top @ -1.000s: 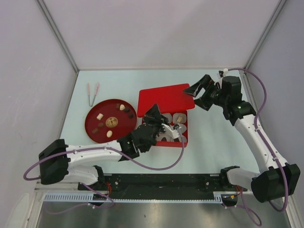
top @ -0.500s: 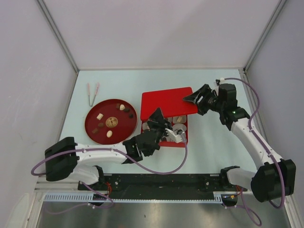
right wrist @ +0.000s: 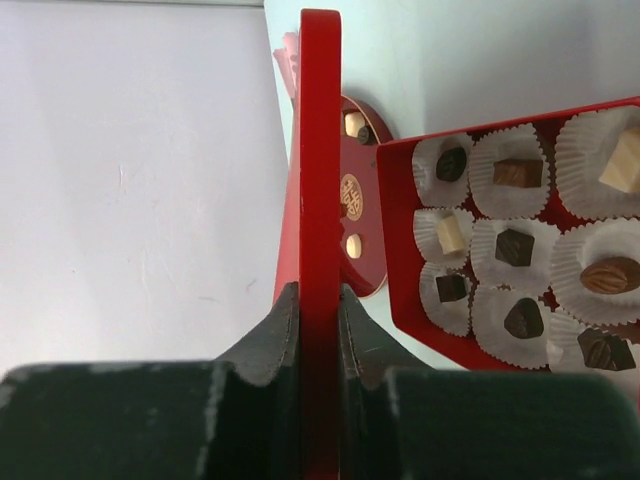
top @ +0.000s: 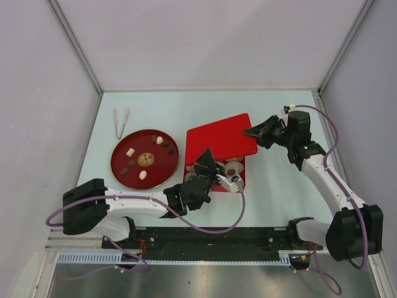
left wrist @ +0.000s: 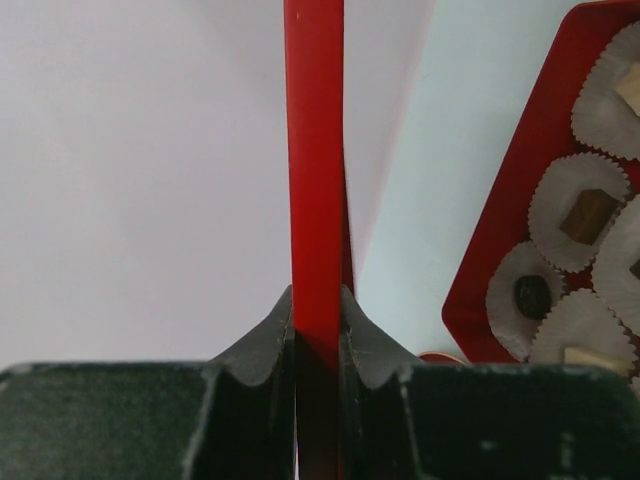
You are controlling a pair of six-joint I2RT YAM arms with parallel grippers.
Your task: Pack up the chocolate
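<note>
The red lid [top: 220, 139] hangs tilted over the red box [top: 242, 181] and covers most of it. My left gripper [top: 208, 164] is shut on the lid's near edge [left wrist: 315, 150], its jaws pressed to both faces [left wrist: 316, 330]. At the right edge my right gripper [top: 255, 132] is shut on the lid too, seen edge-on [right wrist: 320, 150] between its jaws [right wrist: 318, 320]. Chocolate [right wrist: 517, 172] sits in white paper cups inside the box [right wrist: 395, 230], dark and cream pieces. More chocolate [top: 130, 152] lies on the round red plate [top: 121, 169].
Pink-handled tongs [top: 121, 122] lie at the back left, beyond the plate. The plate [right wrist: 355, 190] shows behind the lid in the right wrist view. Grey walls close the table on three sides. The arm bases and a black rail [top: 211, 239] run along the near edge.
My right gripper has gone from open to shut on the lid's right edge. The lid has swung towards the near side and now covers more of the box; the left arm moved with it.
</note>
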